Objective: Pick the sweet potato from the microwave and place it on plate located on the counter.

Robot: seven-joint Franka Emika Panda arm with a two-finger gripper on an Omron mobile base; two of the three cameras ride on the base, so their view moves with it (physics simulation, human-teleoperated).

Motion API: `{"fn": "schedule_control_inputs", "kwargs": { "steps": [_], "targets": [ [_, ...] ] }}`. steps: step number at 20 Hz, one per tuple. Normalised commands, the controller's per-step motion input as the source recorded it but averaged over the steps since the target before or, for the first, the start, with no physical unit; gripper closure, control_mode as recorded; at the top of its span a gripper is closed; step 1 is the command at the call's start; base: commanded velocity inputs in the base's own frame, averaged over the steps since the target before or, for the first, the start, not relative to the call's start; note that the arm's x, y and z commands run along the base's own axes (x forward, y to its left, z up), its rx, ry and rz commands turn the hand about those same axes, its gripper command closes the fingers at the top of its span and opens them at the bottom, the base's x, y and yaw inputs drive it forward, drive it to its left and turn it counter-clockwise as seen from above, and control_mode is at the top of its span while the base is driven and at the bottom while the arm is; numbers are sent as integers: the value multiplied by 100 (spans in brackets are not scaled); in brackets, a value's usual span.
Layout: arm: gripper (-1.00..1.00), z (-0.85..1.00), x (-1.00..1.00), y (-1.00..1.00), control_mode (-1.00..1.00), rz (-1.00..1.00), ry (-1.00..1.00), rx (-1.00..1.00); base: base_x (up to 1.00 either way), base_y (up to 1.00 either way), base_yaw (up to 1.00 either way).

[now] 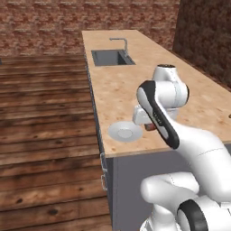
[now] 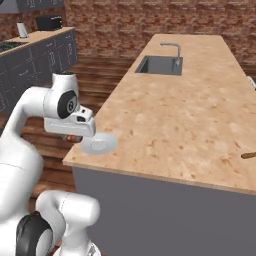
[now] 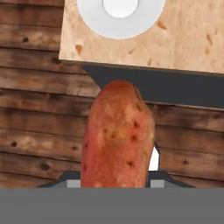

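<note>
Sweet potato sits clamped in the end effector, jutting out long and orange-red between the fingers. Beyond its tip, the hand view catches the counter corner with the plate resting close to the edge. From the left base view, the plate lies near the counter's front corner, with the arm's wrist just beside it. Sink sits far up the counter.

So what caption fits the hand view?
Sweet potato gripped in the jaws, nearing the plate at the counter corner.
</note>
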Motion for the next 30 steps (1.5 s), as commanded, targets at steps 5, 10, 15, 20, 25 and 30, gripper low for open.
{"fn": "schedule_control_inputs", "kwargs": {
  "steps": [5,10,15,20,25,30],
  "targets": [
    [100,-75,78,-2,-100,0,-4,0,0,0,0],
    [100,-71,90,0,-100,0,0,0,0,0,0],
    [100,-41,95,8,-100,0,0,0,0,0,0],
    [100,-27,85,23,-100,-2,0,0,0,0,0],
    [100,-37,59,14,-100,0,1,0,0,0,0],
    [100,-32,29,0,-100,0,6,0,0,0,0]
  ]
}}
